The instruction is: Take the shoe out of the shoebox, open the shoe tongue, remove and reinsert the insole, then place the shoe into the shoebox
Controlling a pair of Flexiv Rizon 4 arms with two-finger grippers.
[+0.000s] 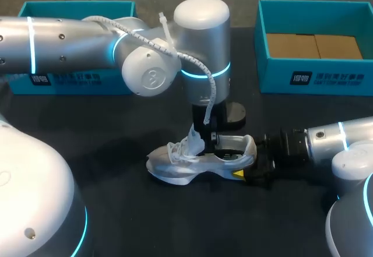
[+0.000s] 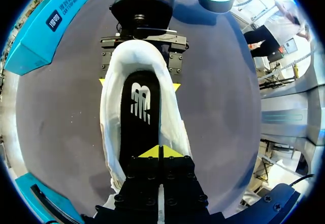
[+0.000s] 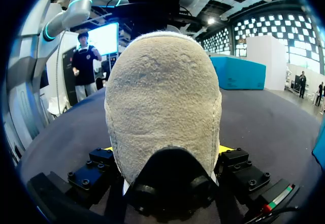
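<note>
A white shoe (image 1: pixel 195 159) lies on its sole on the dark table, toe toward the left. In the left wrist view its black insole (image 2: pixel 139 109) lies flat inside the shoe (image 2: pixel 111 127). My left gripper (image 2: pixel 160 152) hangs from above at the front of the shoe's opening, by the tongue and laces (image 1: pixel 183 146), its yellow tips pressed together; whether they pinch anything is hidden. My right gripper (image 1: pixel 252 166) comes in low from the right and clasps the heel (image 3: pixel 162 102) from both sides, with a yellow tip showing at each side.
A teal shoebox (image 1: pixel 315 76) with a cardboard bottom stands open at the back right. A second teal box (image 1: pixel 76 82) stands at the back left, half hidden by my left arm. Bare dark table lies in front of the shoe.
</note>
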